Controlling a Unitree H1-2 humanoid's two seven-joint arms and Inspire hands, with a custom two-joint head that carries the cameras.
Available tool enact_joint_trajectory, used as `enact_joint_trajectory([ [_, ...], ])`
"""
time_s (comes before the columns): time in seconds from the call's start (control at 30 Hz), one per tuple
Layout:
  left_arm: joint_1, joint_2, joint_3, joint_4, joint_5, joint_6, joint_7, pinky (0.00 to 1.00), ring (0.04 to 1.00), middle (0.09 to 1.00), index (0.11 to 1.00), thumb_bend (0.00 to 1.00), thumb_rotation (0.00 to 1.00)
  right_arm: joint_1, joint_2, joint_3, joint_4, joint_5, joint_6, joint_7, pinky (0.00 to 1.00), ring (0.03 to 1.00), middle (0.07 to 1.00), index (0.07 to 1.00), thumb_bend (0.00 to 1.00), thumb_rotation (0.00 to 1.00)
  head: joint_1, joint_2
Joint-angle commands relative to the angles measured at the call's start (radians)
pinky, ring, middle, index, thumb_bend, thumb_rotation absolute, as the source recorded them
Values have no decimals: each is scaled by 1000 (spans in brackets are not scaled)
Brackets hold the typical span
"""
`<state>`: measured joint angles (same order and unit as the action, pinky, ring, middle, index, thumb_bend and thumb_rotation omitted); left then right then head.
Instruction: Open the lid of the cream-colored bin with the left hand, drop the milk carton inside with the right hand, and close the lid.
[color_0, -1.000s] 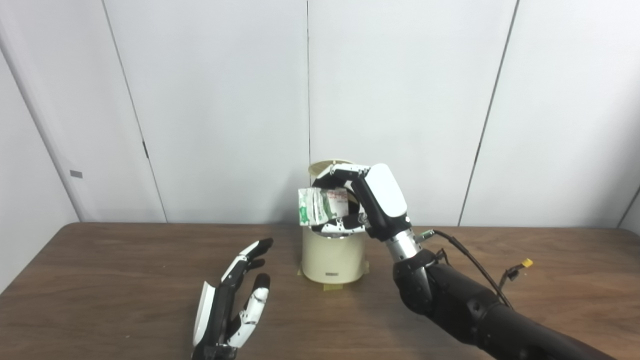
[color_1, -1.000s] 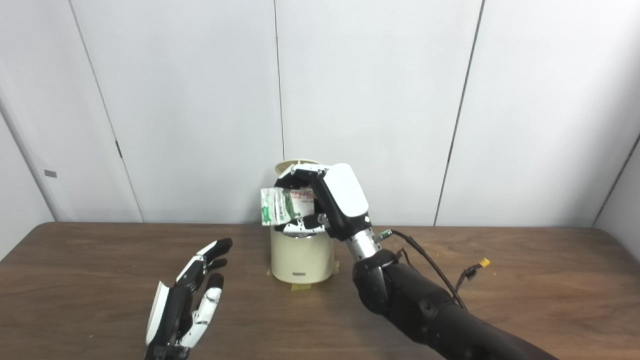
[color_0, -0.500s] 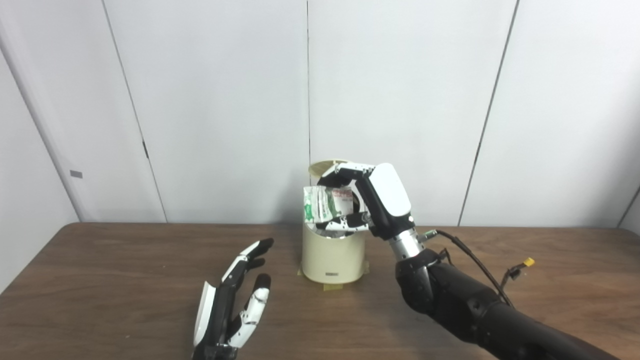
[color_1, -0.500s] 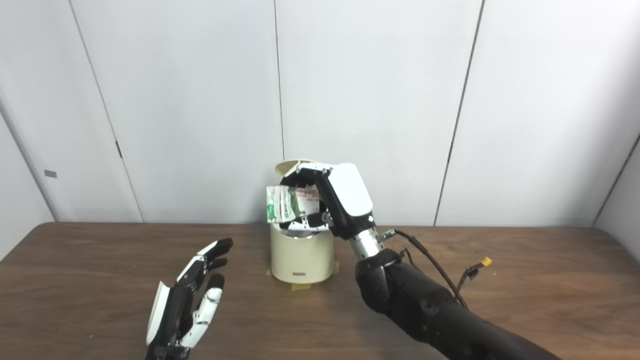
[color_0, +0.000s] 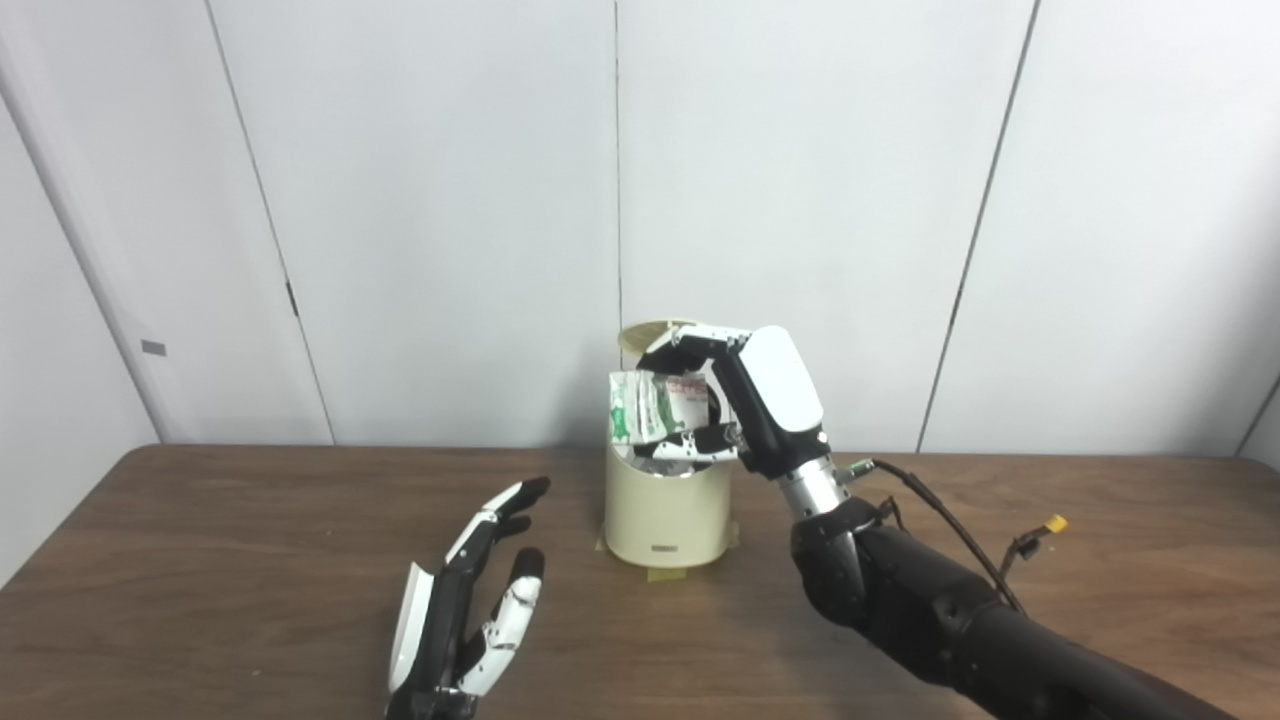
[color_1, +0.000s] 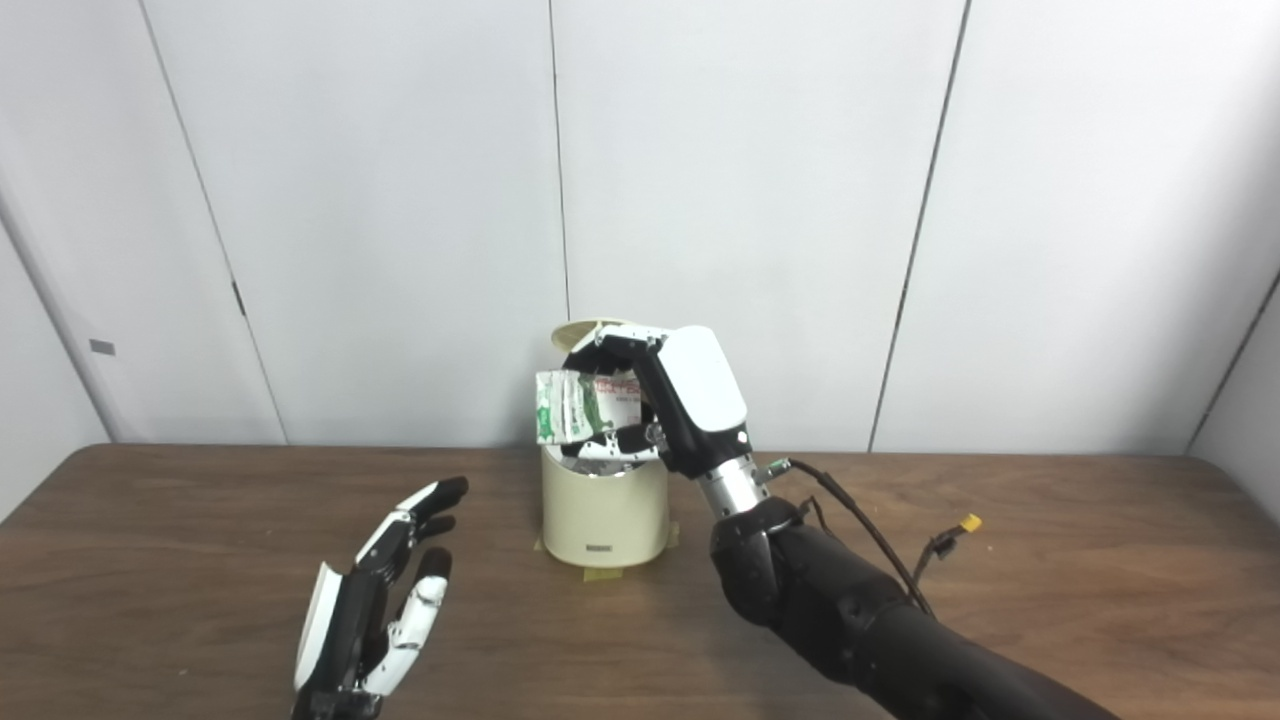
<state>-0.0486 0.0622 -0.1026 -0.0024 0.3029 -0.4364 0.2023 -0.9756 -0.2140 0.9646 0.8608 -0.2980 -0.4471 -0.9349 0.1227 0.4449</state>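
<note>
Pinching the green-and-white milk carton (color_0: 648, 410) in my right hand (color_0: 745, 400), its long axis level, directly over the cream-colored cylindrical bin's (color_0: 665, 510) mouth.

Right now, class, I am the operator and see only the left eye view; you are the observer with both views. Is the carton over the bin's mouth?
Observer: In the right eye view, the milk carton, held in the right hand, hangs above the bin. Its green end lines up roughly with the bin's left wall, and the rest is over the mouth.
Operator: Is the other hand in the way?
Observer: No. The left hand is open and well apart from the bin. The right eye view shows a wider strip of bare table between them than your view does.
</note>
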Motion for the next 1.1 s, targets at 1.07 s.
enact_joint_trajectory([
  [1.07,119,-17,-37,70,38,-31,40,803,850,840,820,384,772,-44,31,-76,26,50,-23,17,465,475,500,460,515,0,6,3],
])
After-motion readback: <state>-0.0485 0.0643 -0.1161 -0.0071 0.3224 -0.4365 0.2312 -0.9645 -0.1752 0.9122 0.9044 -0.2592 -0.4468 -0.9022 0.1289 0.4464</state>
